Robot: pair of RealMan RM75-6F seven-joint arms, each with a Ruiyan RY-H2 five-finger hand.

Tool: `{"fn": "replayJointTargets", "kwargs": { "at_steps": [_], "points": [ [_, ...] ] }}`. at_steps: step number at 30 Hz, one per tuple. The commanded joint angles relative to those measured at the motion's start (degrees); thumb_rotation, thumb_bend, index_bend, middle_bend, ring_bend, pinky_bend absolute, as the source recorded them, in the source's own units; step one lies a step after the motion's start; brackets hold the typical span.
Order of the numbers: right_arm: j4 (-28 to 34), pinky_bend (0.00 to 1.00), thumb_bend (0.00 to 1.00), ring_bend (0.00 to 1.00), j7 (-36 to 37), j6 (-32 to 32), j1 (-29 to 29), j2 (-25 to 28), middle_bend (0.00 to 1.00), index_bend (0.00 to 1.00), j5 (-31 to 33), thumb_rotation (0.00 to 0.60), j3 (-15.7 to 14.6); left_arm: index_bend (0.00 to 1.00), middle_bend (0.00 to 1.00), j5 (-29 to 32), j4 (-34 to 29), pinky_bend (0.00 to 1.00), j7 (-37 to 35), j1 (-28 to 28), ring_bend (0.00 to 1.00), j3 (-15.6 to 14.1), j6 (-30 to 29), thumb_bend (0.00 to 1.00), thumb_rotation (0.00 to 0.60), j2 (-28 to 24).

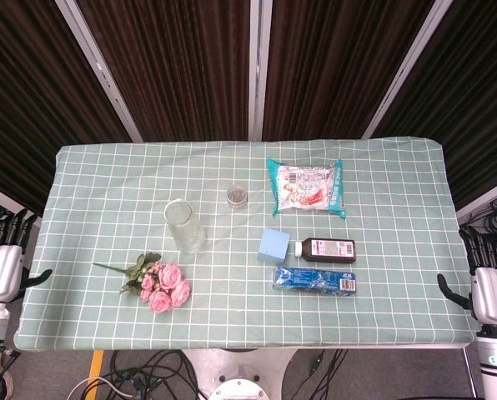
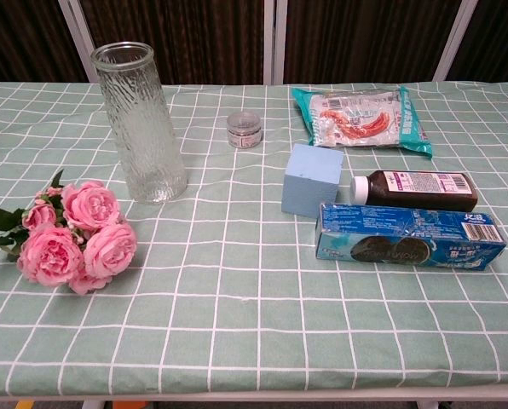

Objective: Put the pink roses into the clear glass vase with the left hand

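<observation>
A bunch of pink roses (image 1: pixel 164 287) (image 2: pixel 73 236) with green leaves lies flat on the checked cloth at the front left. Just behind it stands the clear glass vase (image 1: pixel 185 226) (image 2: pixel 141 123), upright and empty. My left hand (image 1: pixel 2 265) hangs off the table's left edge, fingers apart and holding nothing, well away from the roses. Off the right edge, my right hand (image 1: pixel 490 286) is likewise open and empty. Neither hand appears in the chest view.
A small round jar (image 1: pixel 237 197) (image 2: pixel 244 129) stands mid-table. To the right lie a snack bag (image 1: pixel 306 187) (image 2: pixel 361 117), a blue cube (image 1: pixel 275 246) (image 2: pixel 313 180), a dark bottle (image 1: pixel 326 248) (image 2: pixel 416 189) and a blue biscuit box (image 1: pixel 315 280) (image 2: pixel 407 236).
</observation>
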State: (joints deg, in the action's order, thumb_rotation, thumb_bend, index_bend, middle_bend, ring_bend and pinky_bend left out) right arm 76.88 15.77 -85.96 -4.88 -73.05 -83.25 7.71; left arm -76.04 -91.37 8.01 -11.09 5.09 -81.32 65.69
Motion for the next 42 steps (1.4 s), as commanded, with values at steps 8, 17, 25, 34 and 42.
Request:
{"fn": "replayJointTargets", "kwargs": {
  "at_steps": [8,17,25,34,42],
  "points": [
    [1.34,0.0,0.25,0.0,1.33,0.09,-0.28,1.28,0.0,0.0,0.18,0.6,0.61,0.07,0.0,-4.82,-4.01,0.08,-0.88,-1.82,0.0,-1.83,3.72,0.09,0.6,-2.27],
    [2.09,0.0,0.25,0.0,0.43,1.05,-1.16,2.51,0.0,0.0,-0.11,0.6,0.76,0.07,0.0,-13.86,-10.92,0.08,-0.9,-5.08,0.0,-6.77,10.44,0.09,0.6,-3.28],
    [2.68,0.0,0.25,0.0,0.18,1.08,-1.23,2.28,0.0,0.0,-0.82,0.6,0.01,0.06,0.0,-15.4,-15.0,0.08,5.3,-9.94,0.0,-6.84,17.91,0.09,0.6,1.26],
    [1.74,0.0,0.25,0.0,1.4,0.96,-0.63,1.96,0.0,0.0,-0.15,0.6,-0.28,0.06,0.0,-9.34,-13.47,0.08,9.0,-15.37,0.0,-4.22,25.65,0.09,0.6,6.18],
    [-0.26,0.0,0.25,0.0,3.45,1.45,-0.38,1.63,0.0,0.0,0.41,0.6,-0.39,0.06,0.0,-5.21,-12.27,0.08,10.73,-18.28,0.0,-3.96,29.74,0.09,0.6,7.45]
  ]
}}
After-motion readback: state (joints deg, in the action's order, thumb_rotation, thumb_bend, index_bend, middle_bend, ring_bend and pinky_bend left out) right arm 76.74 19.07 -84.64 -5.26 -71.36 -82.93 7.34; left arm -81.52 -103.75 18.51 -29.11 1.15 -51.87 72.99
